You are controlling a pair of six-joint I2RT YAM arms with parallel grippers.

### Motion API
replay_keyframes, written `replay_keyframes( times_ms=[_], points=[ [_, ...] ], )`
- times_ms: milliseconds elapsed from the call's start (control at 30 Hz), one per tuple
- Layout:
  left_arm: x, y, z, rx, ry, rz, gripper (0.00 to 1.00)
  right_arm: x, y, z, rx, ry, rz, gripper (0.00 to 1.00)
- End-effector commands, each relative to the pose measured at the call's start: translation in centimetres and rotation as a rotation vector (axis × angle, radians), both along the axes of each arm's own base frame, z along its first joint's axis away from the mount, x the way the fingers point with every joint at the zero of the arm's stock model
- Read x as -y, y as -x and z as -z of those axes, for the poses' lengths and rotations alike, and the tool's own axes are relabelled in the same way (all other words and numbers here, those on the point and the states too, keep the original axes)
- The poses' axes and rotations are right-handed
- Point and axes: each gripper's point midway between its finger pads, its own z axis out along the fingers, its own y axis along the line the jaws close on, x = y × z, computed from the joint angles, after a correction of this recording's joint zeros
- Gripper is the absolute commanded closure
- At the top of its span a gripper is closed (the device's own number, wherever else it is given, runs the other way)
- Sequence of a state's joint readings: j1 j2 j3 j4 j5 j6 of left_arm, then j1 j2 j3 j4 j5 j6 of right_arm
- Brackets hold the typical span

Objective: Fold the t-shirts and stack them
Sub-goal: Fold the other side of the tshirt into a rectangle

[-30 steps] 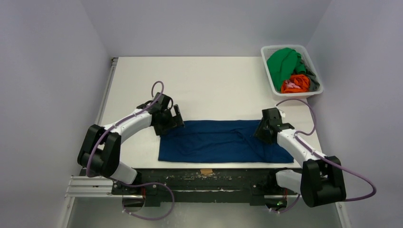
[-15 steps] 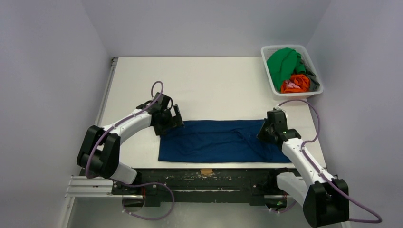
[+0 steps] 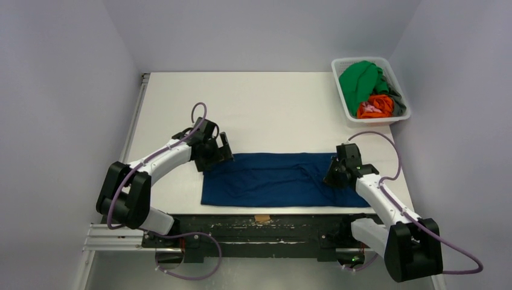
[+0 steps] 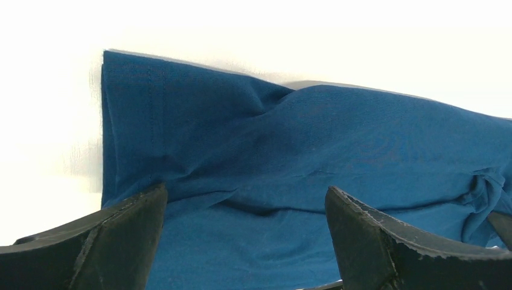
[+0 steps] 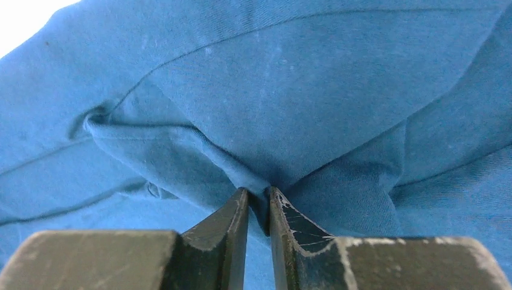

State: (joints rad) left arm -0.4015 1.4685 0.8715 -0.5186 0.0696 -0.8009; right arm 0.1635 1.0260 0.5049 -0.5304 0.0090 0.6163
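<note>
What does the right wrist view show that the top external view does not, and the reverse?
Only the right wrist view: the right end effector pinching a raised fold of the navy t-shirt, its jaws nearly closed. Only the top external view: the left end effector at that shirt's far left corner, and the white basket holding a green shirt, an orange shirt and a grey shirt. Both: the navy t-shirt.

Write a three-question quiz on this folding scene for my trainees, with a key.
1. True or false: the right gripper is shut on the navy t-shirt.
2. Where are the green t-shirt and orange t-shirt? A) in the white basket B) folded in a stack C) under the navy t-shirt
3. Fill in: the left gripper is ____.
Key: 1 true; 2 A; 3 open.
</note>
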Motion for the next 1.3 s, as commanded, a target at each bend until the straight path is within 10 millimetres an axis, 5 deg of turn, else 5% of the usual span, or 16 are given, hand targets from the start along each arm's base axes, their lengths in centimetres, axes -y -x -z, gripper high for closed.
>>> replay_keyframes(
  times_ms=[0, 233, 400, 700, 933, 1033, 1200, 1267],
  points=[
    [-0.3, -0.4, -1.0, 0.040, -0.006, -0.003, 0.00, -1.9, 0.1, -0.1, 0.018, -0.086, -0.081, 0.81],
    [-0.2, -0.5, -1.1, 0.043, -0.003, -0.004, 0.00, -3.9, 1.1, -1.2, 0.048, -0.191, -0.181, 0.79],
    [-0.2, -0.5, -1.2, 0.046, -0.003, -0.005, 0.00, -5.1, 1.7, -1.4, 0.053, -0.254, -0.232, 0.91],
    [-0.4, -0.4, -1.4, 0.048, -0.008, -0.005, 0.00, -5.7, 2.4, -1.6, 0.051, -0.245, -0.312, 0.84],
    [-1.6, 0.7, -0.8, 0.030, -0.059, -0.016, 0.00, -12.0, 6.4, -3.2, 0.050, -0.349, -0.564, 0.79],
    [-2.4, 1.0, -0.8, 0.035, -0.089, -0.029, 0.00, -11.0, 5.2, -4.3, 0.112, -0.282, -0.513, 0.63],
    [-2.9, 0.7, -3.4, 0.094, -0.099, -0.046, 0.00, -7.3, 2.4, -6.2, 0.193, -0.108, -0.290, 0.11],
    [-2.3, 0.4, -5.0, 0.140, -0.059, -0.031, 0.00, -5.8, 1.6, -6.3, 0.201, -0.045, -0.196, 0.04]
  ],
)
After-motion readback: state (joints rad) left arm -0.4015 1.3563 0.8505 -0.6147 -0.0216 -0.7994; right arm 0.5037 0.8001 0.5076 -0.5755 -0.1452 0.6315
